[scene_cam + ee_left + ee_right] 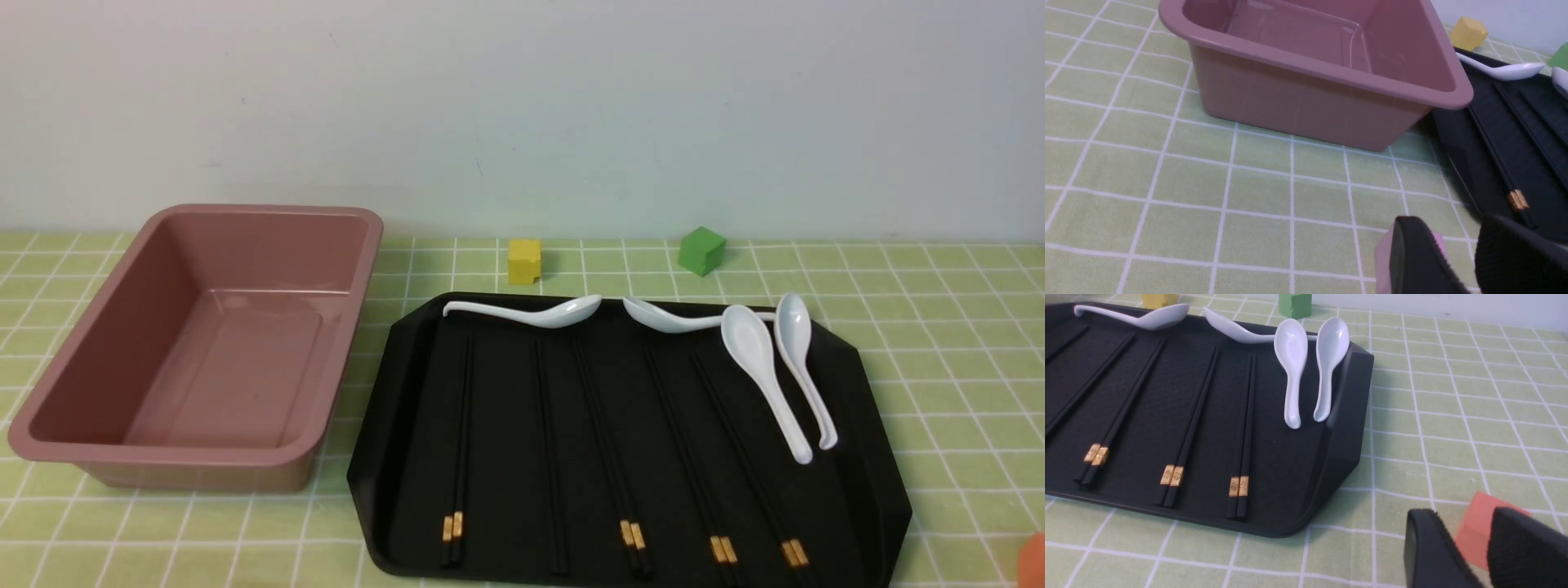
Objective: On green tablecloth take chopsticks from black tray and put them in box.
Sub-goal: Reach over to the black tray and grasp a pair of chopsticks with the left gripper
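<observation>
1. You are seeing the chopsticks (608, 441) lying inside the black tray (886, 482), none of them in the box (82, 359). They are running in separate pairs from 12 to 6 o'clock, and the gold bands that show are sitting at the 6 o'clock ends.
2. The black tray is resting on the green tablecloth (939, 327). The box is sitting just beside it at 9 o'clock, open side up and holding nothing.
3. Four white spoons (763, 359) are lying in the tray: two along the 12 o'clock rim, and two at about 2 o'clock with handles pointing toward 5.
4. A yellow cube (524, 260) and a green cube (700, 250) are standing on the cloth beyond the tray at 12 o'clock.
5. Your left tool (1453, 222) is hovering low over the cloth at the box's 6 o'clock side, fingers slightly parted and gripping nothing. A pink block (1382, 253) is showing just behind one finger.
6. Your right tool (1464, 512) is hanging at the tray's 4 o'clock corner, also slightly parted and gripping nothing. A coral block (1478, 522) is sitting on the cloth behind it.
</observation>
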`<act>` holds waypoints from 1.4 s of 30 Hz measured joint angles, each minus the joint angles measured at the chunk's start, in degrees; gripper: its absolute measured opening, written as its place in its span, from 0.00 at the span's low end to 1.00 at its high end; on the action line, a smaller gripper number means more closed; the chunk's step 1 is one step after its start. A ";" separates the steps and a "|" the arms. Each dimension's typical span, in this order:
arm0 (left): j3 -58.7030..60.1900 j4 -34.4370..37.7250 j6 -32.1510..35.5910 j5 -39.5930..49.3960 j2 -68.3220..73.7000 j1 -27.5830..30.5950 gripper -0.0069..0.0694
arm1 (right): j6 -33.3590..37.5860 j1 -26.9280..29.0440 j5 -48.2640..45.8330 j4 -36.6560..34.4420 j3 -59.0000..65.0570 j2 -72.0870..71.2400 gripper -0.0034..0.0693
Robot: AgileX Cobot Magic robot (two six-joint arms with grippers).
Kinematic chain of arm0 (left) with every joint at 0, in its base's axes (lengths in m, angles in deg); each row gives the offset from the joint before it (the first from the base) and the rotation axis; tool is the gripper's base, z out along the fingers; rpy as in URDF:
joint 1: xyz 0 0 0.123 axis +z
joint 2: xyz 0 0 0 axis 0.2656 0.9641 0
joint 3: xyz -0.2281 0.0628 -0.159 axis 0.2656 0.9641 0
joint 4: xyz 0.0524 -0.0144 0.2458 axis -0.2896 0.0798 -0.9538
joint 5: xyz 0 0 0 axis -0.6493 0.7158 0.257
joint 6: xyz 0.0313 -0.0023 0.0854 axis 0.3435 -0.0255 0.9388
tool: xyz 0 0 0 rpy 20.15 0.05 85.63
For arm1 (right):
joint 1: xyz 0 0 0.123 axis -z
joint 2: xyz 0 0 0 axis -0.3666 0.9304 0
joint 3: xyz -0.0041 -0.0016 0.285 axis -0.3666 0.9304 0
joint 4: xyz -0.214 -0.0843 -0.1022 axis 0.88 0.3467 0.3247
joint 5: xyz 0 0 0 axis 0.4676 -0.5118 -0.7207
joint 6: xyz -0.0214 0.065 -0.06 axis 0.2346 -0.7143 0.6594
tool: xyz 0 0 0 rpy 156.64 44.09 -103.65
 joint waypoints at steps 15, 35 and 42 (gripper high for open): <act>-0.18 44.74 -24.36 -5.99 0.00 0.00 0.39 | 0.00 0.00 0.00 0.00 0.00 0.00 0.38; -49.89 17.09 -5.05 38.37 65.31 -2.99 0.07 | 0.00 0.00 0.00 0.00 0.00 0.00 0.38; -63.13 10.54 -12.53 34.77 86.58 -19.23 0.07 | 0.00 0.00 0.00 0.00 0.00 0.00 0.38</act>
